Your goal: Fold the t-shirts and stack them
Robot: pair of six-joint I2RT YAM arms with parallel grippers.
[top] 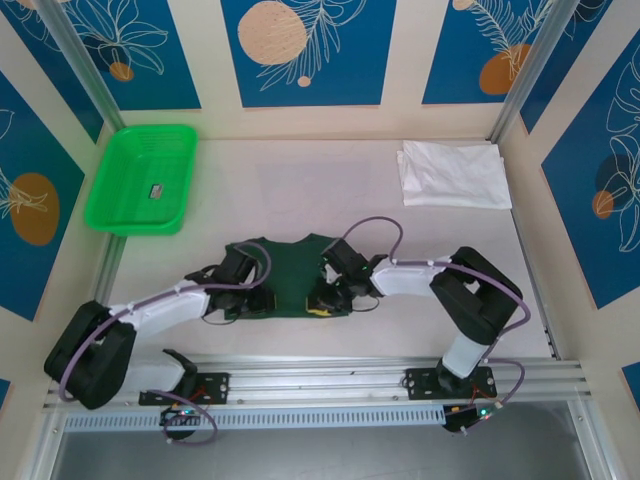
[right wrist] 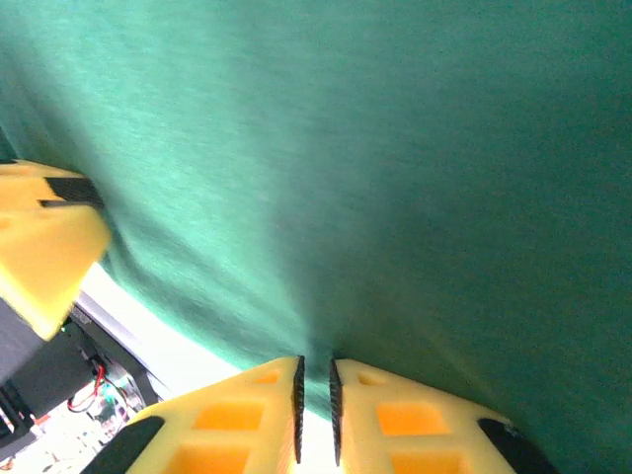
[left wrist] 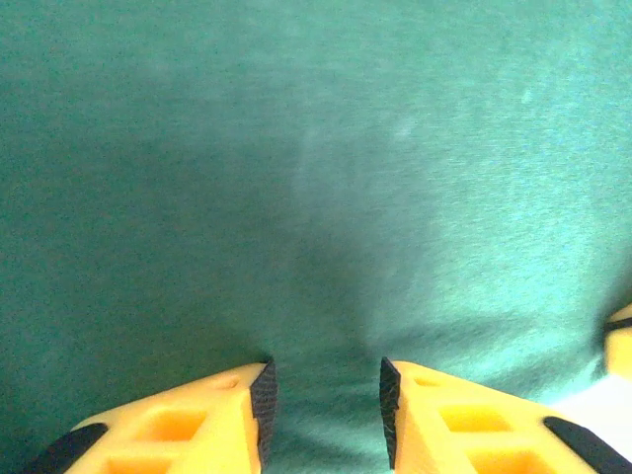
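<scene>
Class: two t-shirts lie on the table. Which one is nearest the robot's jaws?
The dark green t-shirt, with both pairs of jaws at its near edge; the white t-shirt lies apart at the back right.

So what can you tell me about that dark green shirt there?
The dark green t-shirt is plain, soft-looking cloth, spread mostly flat at the near middle of the table. The left fingers and right fingers are each at its near edge, where the cloth puckers.
</scene>
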